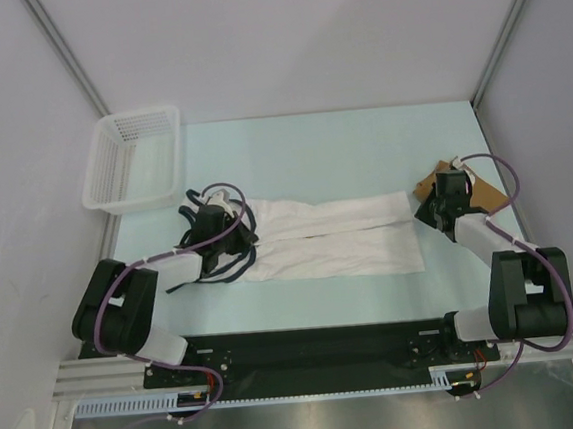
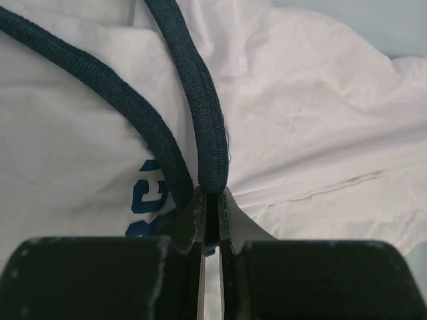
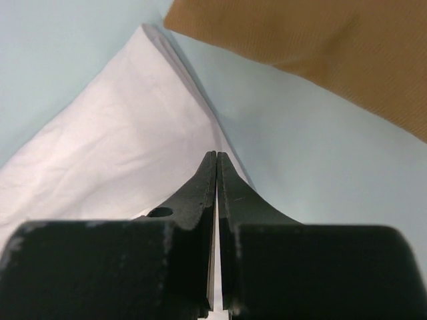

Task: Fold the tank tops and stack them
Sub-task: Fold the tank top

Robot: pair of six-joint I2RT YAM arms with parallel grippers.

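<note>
Left fingers [image 2: 189,223] clench the seemingly half-folded white navy-trimmed cloth tank top [image 1: 339,240]; tan-brown cloth top [image 1: 484,197] lies right, unstacked.

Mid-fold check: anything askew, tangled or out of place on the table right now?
Nothing spilled or damaged. The white tank top has its navy straps in loose loops around the left gripper, which pinches one. The tan tank top sits at an angle near the table edge, beside the shut right gripper.

Pale blue-green desk [image 1: 360,138]. On it, lying between left fingers [image 2: 197,212] and right fingers [image 3: 200,190], white tank top [image 1: 339,238]; just beyond right fingers, tan tank top [image 1: 483,195]; beyond left fingers, white lattice basket [image 1: 133,160].
</note>
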